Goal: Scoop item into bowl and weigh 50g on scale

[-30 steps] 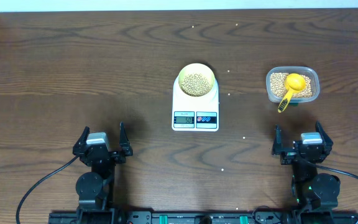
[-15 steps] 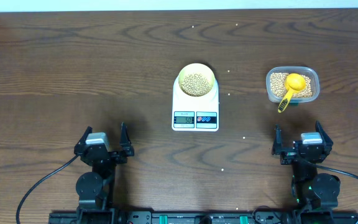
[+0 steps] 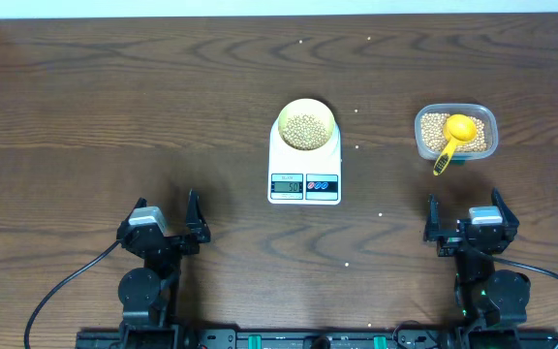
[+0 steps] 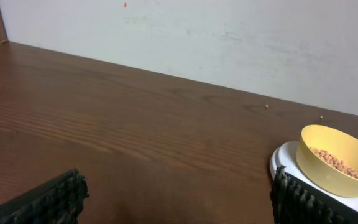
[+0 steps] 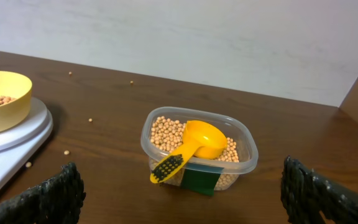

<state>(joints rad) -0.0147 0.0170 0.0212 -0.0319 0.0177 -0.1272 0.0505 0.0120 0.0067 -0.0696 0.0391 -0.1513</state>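
Observation:
A pale-yellow bowl holding tan beans sits on the white scale at the table's middle; it also shows at the right of the left wrist view, bowl on scale. More beans fill a clear container at the right, with a bright yellow scoop lying in it, container and scoop ahead in the right wrist view. My left gripper rests open near the front left, empty. Near the front right my right gripper stands open and empty, short of the container.
Several stray beans lie on the dark wooden table, such as one right of the scale and one nearer the front. A white wall stands behind the table's far edge.

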